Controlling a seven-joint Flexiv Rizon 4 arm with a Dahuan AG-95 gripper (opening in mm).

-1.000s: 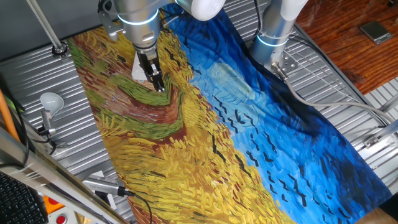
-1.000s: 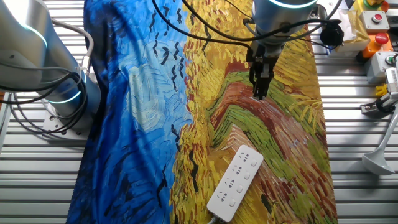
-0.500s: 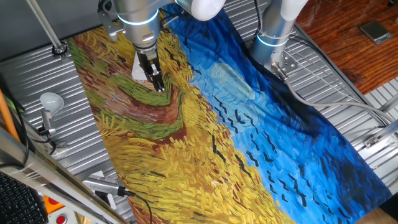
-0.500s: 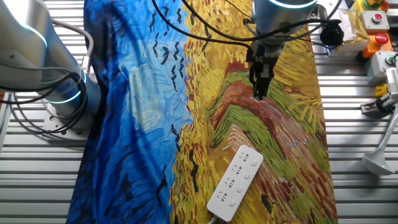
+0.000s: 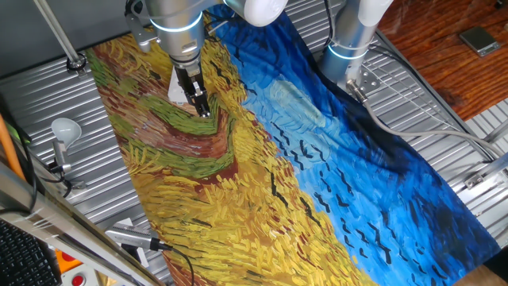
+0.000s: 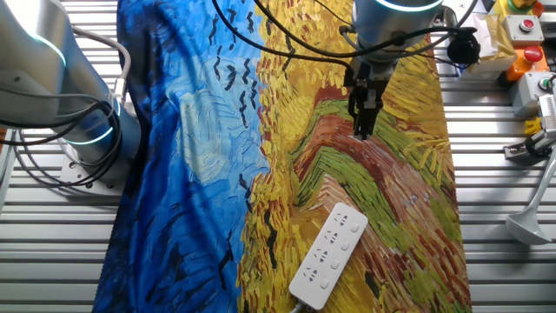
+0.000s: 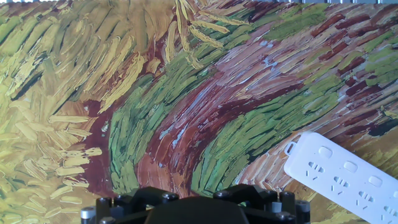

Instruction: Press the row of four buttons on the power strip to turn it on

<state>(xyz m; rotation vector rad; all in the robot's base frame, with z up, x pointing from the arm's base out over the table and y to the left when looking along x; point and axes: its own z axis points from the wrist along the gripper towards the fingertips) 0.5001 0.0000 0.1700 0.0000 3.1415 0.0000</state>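
Power strip (image 5: 178, 86) peeks out white behind the hand (image 5: 204, 110) in one fixed view, mostly hidden. Other fixed view: it lies flat on the painted cloth (image 6: 261, 130), well apart from the hand (image 6: 362, 132) hanging above. Hand view: strip (image 7: 348, 175) at lower right, row of four buttons (image 7: 345, 165) off to the side; whether the fingers are spread, I can't tell.

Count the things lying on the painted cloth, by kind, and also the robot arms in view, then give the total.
White elongated plastic power strip: 1
Silver robot arms, one carrying the black gripper, one standing idle: 2
Total: 3
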